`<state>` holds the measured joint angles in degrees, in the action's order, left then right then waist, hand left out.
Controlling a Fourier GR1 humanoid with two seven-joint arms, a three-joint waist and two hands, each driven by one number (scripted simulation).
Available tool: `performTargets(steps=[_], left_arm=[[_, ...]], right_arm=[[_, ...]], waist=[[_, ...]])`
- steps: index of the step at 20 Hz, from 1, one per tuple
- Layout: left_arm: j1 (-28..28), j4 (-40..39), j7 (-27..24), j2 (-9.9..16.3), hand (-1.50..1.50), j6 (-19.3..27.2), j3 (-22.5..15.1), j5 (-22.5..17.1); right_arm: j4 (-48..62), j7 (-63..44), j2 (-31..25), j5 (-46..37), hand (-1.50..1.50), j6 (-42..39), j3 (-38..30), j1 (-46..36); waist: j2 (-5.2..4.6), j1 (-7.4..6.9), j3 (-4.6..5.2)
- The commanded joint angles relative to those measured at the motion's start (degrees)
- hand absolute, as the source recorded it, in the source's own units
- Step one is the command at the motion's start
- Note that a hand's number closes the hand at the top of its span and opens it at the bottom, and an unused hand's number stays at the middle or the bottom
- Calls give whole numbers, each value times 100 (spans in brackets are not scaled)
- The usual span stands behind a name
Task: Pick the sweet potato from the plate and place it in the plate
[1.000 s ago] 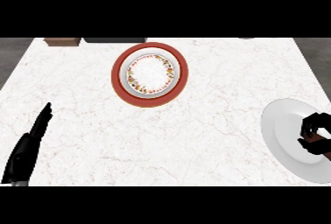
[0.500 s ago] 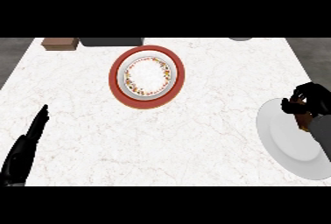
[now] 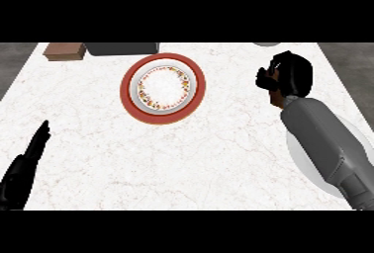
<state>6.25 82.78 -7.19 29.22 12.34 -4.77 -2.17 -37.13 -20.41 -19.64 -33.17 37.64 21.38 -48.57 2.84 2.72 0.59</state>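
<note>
Curling right hand (image 3: 286,74) gripping sweet potato (image 3: 277,97), right of red-rimmed plate (image 3: 128,89)

A white marble counter (image 3: 190,163) with faint veining is seen from above. Dark grey floor (image 3: 15,57) is shown past its edges. A brown box (image 3: 64,51) and a dark tray (image 3: 121,48) are set at its far edge.
</note>
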Motion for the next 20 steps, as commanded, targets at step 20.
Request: performTargets(steps=[20], left_arm=[[-291, 282, 33, -267, 0, -167, -116, 350]], right_arm=[[-104, -3661, 1957, -868, 150, -1157, 332, -2534]], waist=[[-342, -592, -55]])
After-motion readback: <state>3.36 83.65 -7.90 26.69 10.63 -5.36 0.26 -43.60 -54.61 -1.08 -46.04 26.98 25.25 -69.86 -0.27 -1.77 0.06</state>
